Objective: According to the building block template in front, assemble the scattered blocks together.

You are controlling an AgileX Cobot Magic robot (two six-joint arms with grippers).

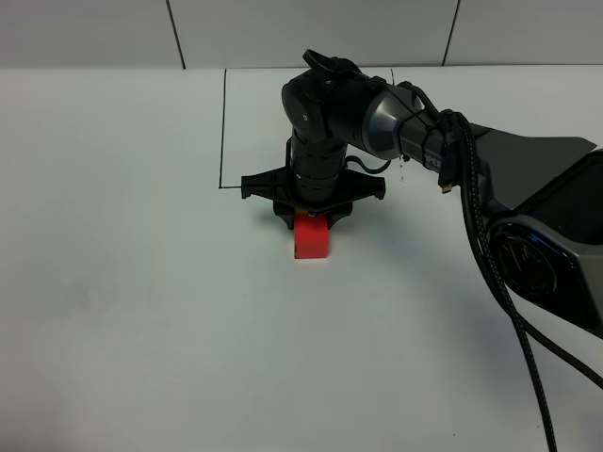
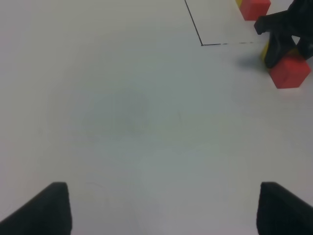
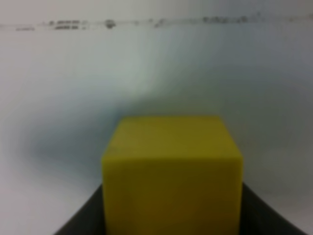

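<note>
From the exterior high view, the right gripper (image 1: 312, 212) is seen pointing straight down at the white table (image 1: 141, 282), just outside the near edge of the thin black drawn rectangle (image 1: 223, 127). A red cube (image 1: 312, 235) is seen on the table directly below and in front of the jaws, touching the gripper's underside. The template inside the rectangle is hidden behind the arm, and the left gripper is not seen here.

In the left wrist view, the left gripper (image 2: 164, 208) is shown with its two dark fingertips (image 2: 49, 210) spread wide apart, nothing being held between them; only bare table lies there. Well ahead of the jaws and off to one side, the red cube (image 2: 289, 71) is seen beside the right gripper (image 2: 283, 34), with a sliver of yellow cube (image 2: 265, 51) showing between its fingers. Farther on, inside the rectangle's corner (image 2: 201, 44), part of the template's red cube (image 2: 254, 8) is visible.

In the right wrist view, the yellow cube (image 3: 171, 176) is shown pinched between the right jaws, filling the space between them, with the drawn line (image 3: 146, 22) blurred on the table beyond.
</note>
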